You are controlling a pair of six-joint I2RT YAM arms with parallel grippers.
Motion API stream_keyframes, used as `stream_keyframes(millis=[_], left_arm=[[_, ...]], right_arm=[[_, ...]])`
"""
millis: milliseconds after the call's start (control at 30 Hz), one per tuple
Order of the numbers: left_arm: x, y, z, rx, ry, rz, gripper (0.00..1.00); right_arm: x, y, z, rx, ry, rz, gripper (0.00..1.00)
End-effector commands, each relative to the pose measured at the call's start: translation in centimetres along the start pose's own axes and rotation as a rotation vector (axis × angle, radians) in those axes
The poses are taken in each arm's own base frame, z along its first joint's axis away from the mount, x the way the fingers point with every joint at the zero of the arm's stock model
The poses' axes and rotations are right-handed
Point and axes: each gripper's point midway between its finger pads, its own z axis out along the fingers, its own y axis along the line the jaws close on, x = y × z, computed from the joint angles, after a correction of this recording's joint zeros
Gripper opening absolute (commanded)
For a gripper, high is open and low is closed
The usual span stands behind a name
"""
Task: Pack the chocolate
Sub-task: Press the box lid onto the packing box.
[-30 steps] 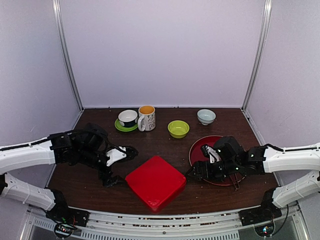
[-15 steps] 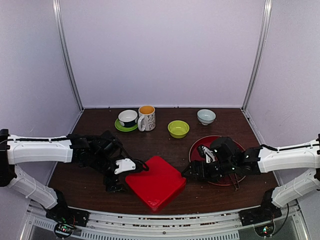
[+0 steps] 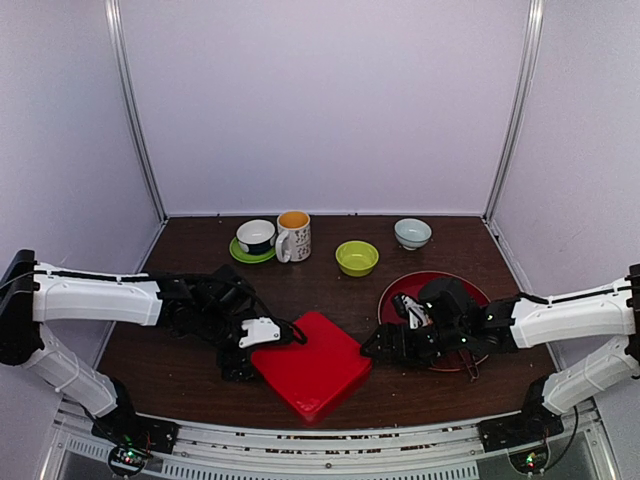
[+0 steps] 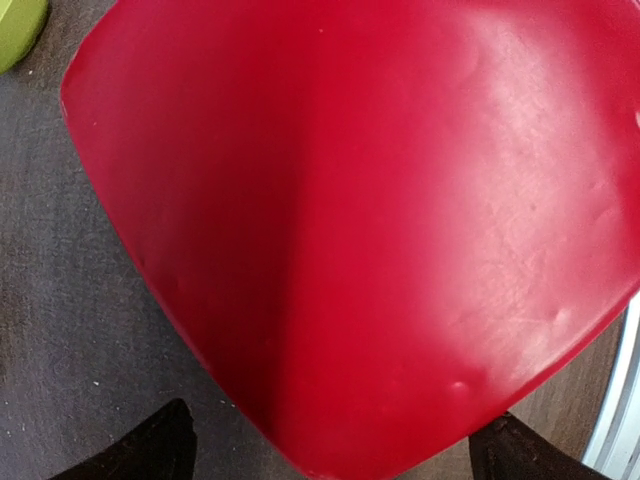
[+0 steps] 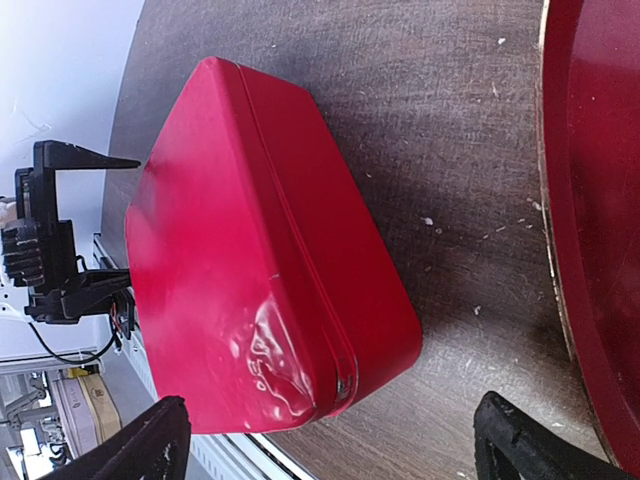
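The red box (image 3: 310, 363) lies shut by the middle of the table's (image 3: 330, 290) near edge. The left gripper (image 3: 262, 350), spread wide, flanks its left corner. The right gripper (image 3: 375, 347), equally spread, faces its right corner. The chocolate is hidden; I cannot tell where it lies.

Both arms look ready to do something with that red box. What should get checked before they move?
1. Left gripper open: ok, jaws wide, either side of the red box's left corner.
2. Right gripper open: ok, facing the box's right corner.
3. Box lid shut: ok, seam looks closed.
4. Chocolate located: cannot tell, none visible.
5. Green bowl and mug out of the arms' way: ok, both far back.
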Motion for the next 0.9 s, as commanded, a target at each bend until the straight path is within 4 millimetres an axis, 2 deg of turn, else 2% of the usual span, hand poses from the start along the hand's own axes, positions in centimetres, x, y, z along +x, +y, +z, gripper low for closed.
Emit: stream_keyframes(millis=[0, 333, 633, 867], left_arm=[[-1.3, 0.8, 1.0, -0.031, -0.047, 0.028, 0.97], [-1.3, 1.1, 2.8, 0.001, 0.013, 0.034, 0.91], [-3.4, 1.2, 1.5, -0.007, -0.060, 0.070, 0.89], [-4.0, 1.0, 1.6, -0.001, -0.079, 0.093, 0.89]], right_arm=[[0.4, 0.0, 0.7, -0.017, 0.012, 0.001, 0.99], [0.8, 0.6, 2.4, -0.062, 0.054, 0.018, 0.78], [0.8, 0.2, 2.0, -0.056, 0.036, 0.012, 0.73], [0.5, 0.2, 2.3, -0.095, 0.006, 0.048, 0.68]])
